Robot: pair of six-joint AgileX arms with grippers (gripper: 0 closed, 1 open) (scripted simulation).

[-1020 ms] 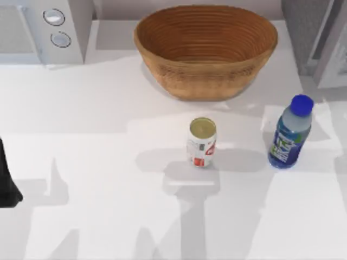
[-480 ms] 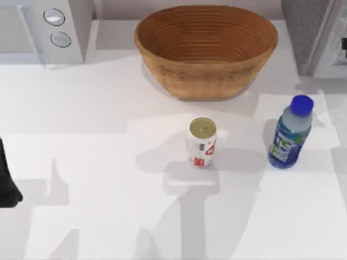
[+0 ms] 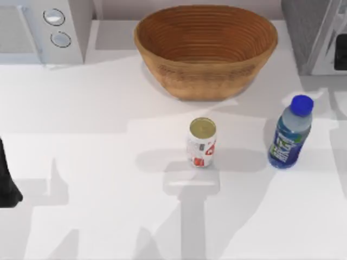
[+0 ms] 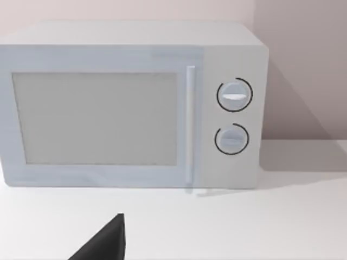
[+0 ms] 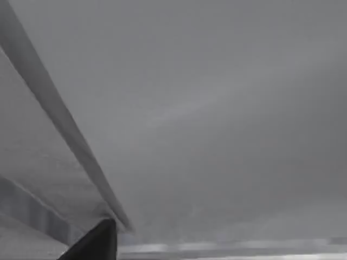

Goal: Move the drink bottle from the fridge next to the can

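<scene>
Top view: the drink bottle (image 3: pixel 291 132) stands well apart from the can (image 3: pixel 201 142); the right gripper (image 3: pixel 341 51), grip unreadable, could topple it reaching back.

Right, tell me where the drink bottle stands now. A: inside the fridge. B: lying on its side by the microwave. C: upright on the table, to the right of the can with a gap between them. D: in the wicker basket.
C: in the top view the drink bottle stands upright on the table, apart from the can on its right, in front of the fridge.
</scene>
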